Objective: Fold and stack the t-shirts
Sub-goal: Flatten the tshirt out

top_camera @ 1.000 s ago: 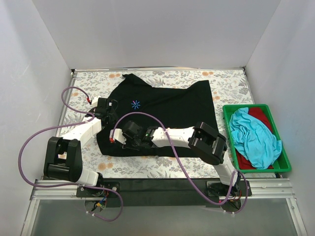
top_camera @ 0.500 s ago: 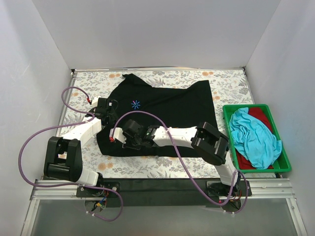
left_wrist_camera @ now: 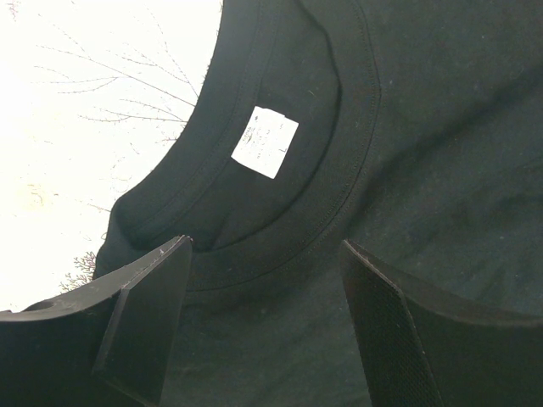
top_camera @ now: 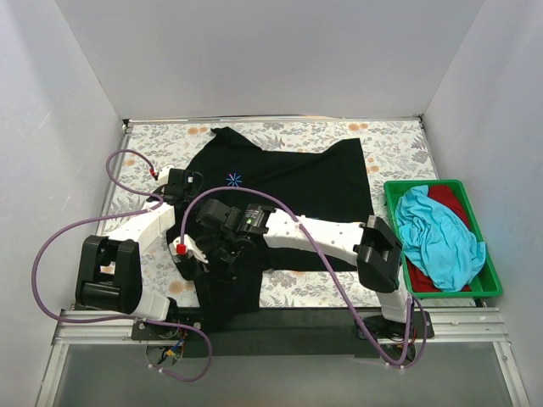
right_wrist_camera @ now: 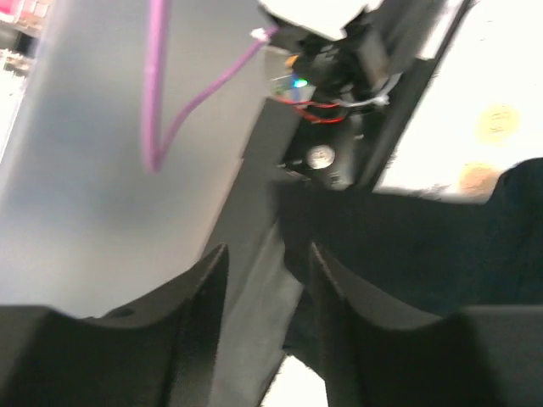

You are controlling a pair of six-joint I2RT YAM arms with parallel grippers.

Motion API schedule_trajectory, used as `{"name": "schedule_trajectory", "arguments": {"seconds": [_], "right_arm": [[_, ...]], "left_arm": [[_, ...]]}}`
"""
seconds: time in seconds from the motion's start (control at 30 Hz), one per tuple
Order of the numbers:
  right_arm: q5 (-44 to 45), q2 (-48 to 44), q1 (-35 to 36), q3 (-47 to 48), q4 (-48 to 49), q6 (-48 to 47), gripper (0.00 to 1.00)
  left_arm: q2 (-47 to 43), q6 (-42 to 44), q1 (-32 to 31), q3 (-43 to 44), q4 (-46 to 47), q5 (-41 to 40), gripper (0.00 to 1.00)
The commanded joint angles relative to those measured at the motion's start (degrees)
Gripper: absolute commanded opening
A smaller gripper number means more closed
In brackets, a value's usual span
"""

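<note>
Left of the green plastic tray (top_camera: 422,183), your large black cloth t-shirt (top_camera: 297,182) lies spread, its near corner just let go by your right gripper (right_wrist_camera: 267,254), though that view is blurred. Farther left of the tray, your left gripper (left_wrist_camera: 265,246) hangs with fingers apart over the collar.

**Free room.** Bare floral surface (top_camera: 399,161) along the far edge, down the left side, and in a strip between the black t-shirt (top_camera: 297,182) and the green tray (top_camera: 424,183). There is also a narrow band at the near right, under the right arm (top_camera: 327,236).

**Obstacles.**
- The right arm lies low across the shirt's near half, reaching from the right to left of centre.
- The left arm (top_camera: 144,225) angles over the left strip.
- Purple cables (top_camera: 51,246) loop wide off both arms.
- The tray sits beside the right wall, heaped with a turquoise t-shirt (top_camera: 437,237) and a red t-shirt (top_camera: 450,197).
- A fold of the black shirt hangs over the near edge between the arm bases.
- White walls (top_camera: 254,59) close three sides.
</note>
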Motion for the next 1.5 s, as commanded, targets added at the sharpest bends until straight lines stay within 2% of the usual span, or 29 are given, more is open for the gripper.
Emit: {"name": "schedule_trajectory", "arguments": {"seconds": [0.0, 0.1, 0.2, 0.23, 0.4, 0.47, 0.57, 0.83, 0.97, 1.17, 1.3, 1.47], "right_arm": [[-5.3, -3.4, -0.3, 0.9, -4.9, 0.0, 0.44], [4.3, -6.6, -2.3, -2.6, -4.5, 2.2, 0.46], [19.9, -11.6, -7.1, -10.2, -2.2, 9.1, 0.46], [29.3, -13.1, -8.7, -12.7, -1.5, 11.1, 0.46], [45.7, -26.0, -23.1, -34.6, 6.6, 25.1, 0.45], [50.9, -30.0, -26.8, -41.5, 8.0, 27.9, 0.46], [52.4, -32.7, -33.9, -46.5, 10.6, 32.3, 0.49], [51.6, -32.5, -42.8, -58.5, 12.8, 38.4, 0.53], [50.7, -33.4, -47.2, -62.9, 12.8, 40.6, 0.53], [50.9, -34.7, -53.5, -64.5, 12.8, 40.6, 0.55], [52.0, -33.1, -54.3, -62.6, 13.3, 39.7, 0.55], [49.7, -33.4, -54.3, -62.7, 12.5, 39.9, 0.55]], "left_arm": [[-0.6, 0.2, 0.4, 0.7, 0.0, 0.0, 0.65], [-1.1, -0.1, 0.4, 0.5, -0.3, 0.3, 0.65], [-2.8, -1.1, 0.3, -0.3, -0.5, 1.5, 0.65], [-3.3, -1.5, 0.3, -0.7, -0.6, 3.0, 0.65], [-3.6, -4.9, 0.3, -0.8, -2.9, 5.2, 0.66], [-2.8, -8.1, 0.3, -1.2, -4.7, 5.4, 0.63], [-2.5, -11.8, 0.3, -3.5, -5.1, 5.7, 0.59], [-0.7, -16.8, 1.1, -6.4, -6.6, 1.8, 0.57], [1.8, -16.2, 4.4, -5.9, -6.9, -0.3, 0.57], [7.9, -14.6, 7.7, -0.8, -5.2, 0.5, 0.56], [13.7, -13.1, 7.8, 3.3, -4.5, 2.3, 0.56], [11.7, -13.3, 7.7, 1.7, -5.5, 1.9, 0.57]]}}
